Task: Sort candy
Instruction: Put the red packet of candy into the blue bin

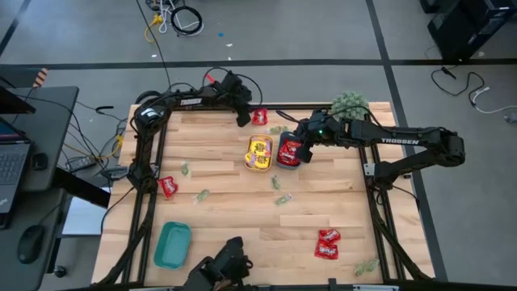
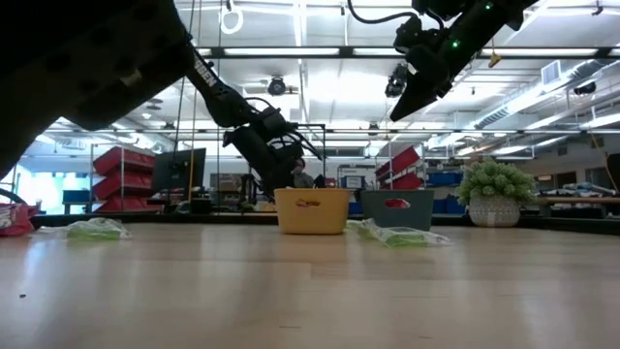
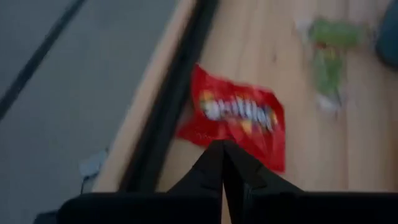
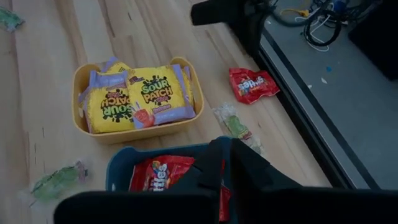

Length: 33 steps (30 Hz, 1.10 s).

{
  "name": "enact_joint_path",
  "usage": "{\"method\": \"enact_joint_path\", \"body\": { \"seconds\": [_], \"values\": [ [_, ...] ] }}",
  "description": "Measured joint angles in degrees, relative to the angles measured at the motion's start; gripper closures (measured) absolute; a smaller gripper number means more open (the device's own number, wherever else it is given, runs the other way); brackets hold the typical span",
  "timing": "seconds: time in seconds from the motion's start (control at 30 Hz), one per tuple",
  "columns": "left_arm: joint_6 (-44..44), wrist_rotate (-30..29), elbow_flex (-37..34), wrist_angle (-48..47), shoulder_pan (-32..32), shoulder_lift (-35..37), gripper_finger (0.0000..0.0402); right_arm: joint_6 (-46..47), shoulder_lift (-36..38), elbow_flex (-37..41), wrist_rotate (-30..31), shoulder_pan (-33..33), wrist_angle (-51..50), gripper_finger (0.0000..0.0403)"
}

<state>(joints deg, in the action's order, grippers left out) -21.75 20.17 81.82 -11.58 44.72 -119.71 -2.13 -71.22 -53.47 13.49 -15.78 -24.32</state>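
Observation:
A shiny red candy packet (image 3: 239, 118) lies by the table's far edge, and my left gripper (image 3: 222, 146) is shut by its near edge; the high view shows the same gripper (image 1: 242, 121) next to the packet (image 1: 259, 117). My right gripper (image 4: 227, 144) hangs shut and empty above the blue tray (image 4: 118, 165), which holds a red packet (image 4: 155, 174). The yellow tray (image 4: 78, 93) beside it holds yellow packets (image 4: 134, 99). Loose red packets (image 1: 167, 187) (image 1: 328, 243) and small pale green pieces (image 1: 201, 196) (image 1: 283, 198) lie scattered on the wood. My left gripper's two shut fingertips (image 3: 214, 155) hover by the red packet's near edge (image 3: 205, 138), slanting down from the table's left. The fingers are not touching it. The packet lies flat on the table by the dark frame rail.
A teal tray (image 1: 173, 244) sits near the front left corner. A fuzzy green plant (image 1: 349, 103) stands at the far right behind my right arm. Black frame rails (image 1: 153, 178) run along the table's sides. More green pieces lie at the front right (image 1: 365, 265).

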Motion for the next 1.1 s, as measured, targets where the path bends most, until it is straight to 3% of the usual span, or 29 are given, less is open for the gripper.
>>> {"method": "enact_joint_path", "body": {
  "seconds": [0.2, 0.47, 0.6, 0.93, 1.1],
  "values": [
    [-7.74, -4.16, 0.15, -1.66, -2.31, -0.44, 0.0344, -0.01, 0.00, 0.00, -0.02, -0.92, 0.11, 0.0373],
    [-4.54, -4.84, 0.24, -0.49, -2.35, -1.25, 0.0255, -0.01, 0.00, 0.00, -0.02, -1.03, 0.20, 0.0346],
    [-3.15, -1.50, 0.24, 0.07, -2.27, -2.52, 0.0229, -0.01, 0.00, 0.00, -0.02, -1.05, 0.25, 0.0339],
    [-3.05, -6.75, 0.20, 4.45, -2.59, -4.15, 0.0224, -0.02, 0.00, 0.00, -0.05, -1.71, 0.28, 0.0339],
    [-3.16, -7.57, 1.97, 2.50, -2.75, -5.27, 0.0267, -0.26, 0.00, 0.00, -0.06, -1.78, 0.28, 0.0347]
  ]
}}
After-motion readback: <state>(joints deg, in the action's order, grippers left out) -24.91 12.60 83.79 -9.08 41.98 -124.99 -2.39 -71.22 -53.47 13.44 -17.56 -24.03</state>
